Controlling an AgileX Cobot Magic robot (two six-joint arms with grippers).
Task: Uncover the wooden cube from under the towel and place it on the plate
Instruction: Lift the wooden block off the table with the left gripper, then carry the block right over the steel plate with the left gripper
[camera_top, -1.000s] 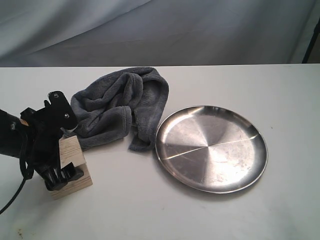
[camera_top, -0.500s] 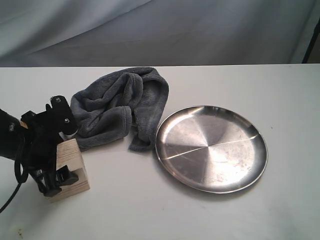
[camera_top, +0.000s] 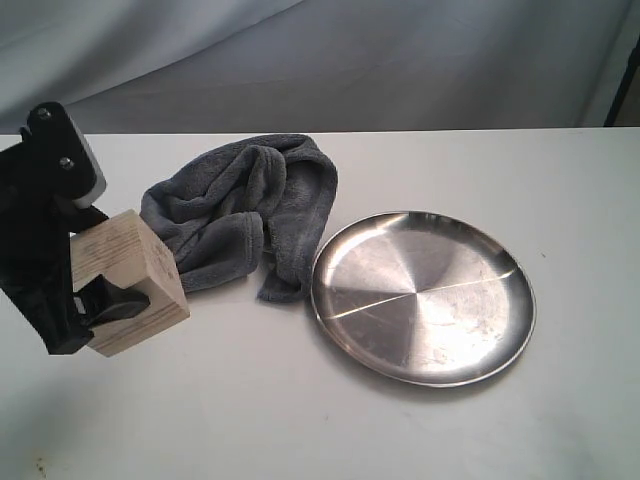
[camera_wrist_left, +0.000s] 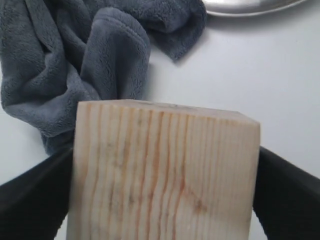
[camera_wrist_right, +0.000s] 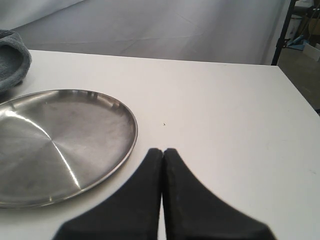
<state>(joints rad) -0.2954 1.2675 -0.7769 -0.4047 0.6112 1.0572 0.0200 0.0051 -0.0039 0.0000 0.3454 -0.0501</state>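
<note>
Towel (camera_top: 240, 215) heaped between wooden cube (camera_top: 130, 280) and plate (camera_top: 425, 297) (one corner just beside plate rim), blocking low direct line. Bare table (camera_top: 300, 420) strip nearer camera open; room above plate free.

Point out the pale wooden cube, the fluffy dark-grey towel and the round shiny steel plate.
The pale wooden cube (camera_top: 122, 255): exterior view, its grained front face.
The fluffy dark-grey towel (camera_top: 240, 210): exterior view, its bunched middle.
The round shiny steel plate (camera_top: 420, 295): exterior view, its bare centre.
</note>
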